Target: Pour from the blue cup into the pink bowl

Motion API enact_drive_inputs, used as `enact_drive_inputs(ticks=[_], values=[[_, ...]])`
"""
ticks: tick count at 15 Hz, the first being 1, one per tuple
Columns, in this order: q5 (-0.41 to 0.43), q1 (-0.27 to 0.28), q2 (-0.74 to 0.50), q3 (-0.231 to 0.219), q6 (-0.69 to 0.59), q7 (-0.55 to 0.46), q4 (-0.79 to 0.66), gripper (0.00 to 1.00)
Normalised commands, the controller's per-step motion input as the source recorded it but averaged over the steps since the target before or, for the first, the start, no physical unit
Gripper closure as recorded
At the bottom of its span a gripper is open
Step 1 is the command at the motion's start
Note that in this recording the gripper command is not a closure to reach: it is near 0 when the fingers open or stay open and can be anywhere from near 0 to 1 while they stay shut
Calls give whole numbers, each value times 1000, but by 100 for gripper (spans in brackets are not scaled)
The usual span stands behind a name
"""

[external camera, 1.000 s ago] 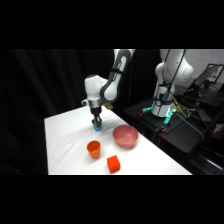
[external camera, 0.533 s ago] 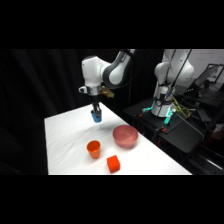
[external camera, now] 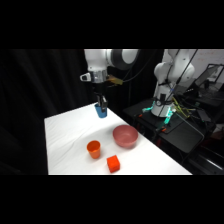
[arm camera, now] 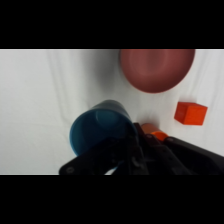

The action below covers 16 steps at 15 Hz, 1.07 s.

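Holding the blue cup clear of the white table, with the gripper closed on the cup's rim and the cup hanging upright beneath it. Sitting well apart from the pink bowl, up the table from it and not yet over its rim. Seen from the wrist: blue cup open mouth upward, pinched at 1 side by the black linkage, pink bowl ahead. Standing near the bowl on its camera side: 1 orange cup and 1 orange-red cube, both within reach of a careless sweep. Risking a spill onto the table if tipped before reaching the bowl's rim, since the gap is wide. Risking a slip or twist in the grip during tilting, given a hold on 1 wall only. Risking a knock against the bowl's rim if lowered too far on approach. Cannot tell what, if anything, fills the cup.
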Motion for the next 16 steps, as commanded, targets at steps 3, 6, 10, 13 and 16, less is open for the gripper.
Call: enact_drive_inputs(ticks=[3,6,10,13,16], values=[[390,90,-379,71,-244,-361,-300,10],[408,49,-255,-4,-267,-480,-212,10],[473,-3,-20,-77,-415,-725,-4,10],[375,-65,274,-83,-487,-698,215,10],[342,-116,422,-27,-541,-592,355,11]])
